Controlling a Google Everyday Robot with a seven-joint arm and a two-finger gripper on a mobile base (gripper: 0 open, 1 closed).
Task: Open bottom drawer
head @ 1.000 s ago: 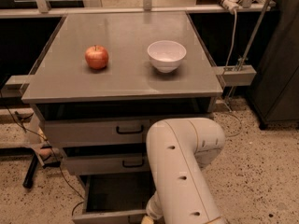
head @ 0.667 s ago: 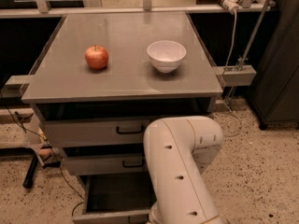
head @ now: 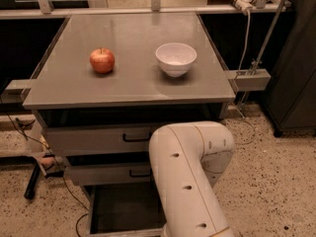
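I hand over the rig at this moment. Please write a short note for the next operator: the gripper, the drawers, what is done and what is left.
The gripper is not in view: the white arm runs down past the picture's bottom edge in front of the cabinet.
The bottom drawer is pulled out, its dark inside showing.
The top drawer and middle drawer are shut.
The apple and bowl stand on the table top.
Done: opening, it seems.
Left: probably confirm it is fully open, then withdraw.

No text, label, brand or number is legible on the grey metal cabinet point(head: 133, 89), red apple point(head: 102, 60) or white ceramic bowl point(head: 176, 59); the gripper lies hidden beyond the white robot arm point(head: 185, 181), bottom edge.
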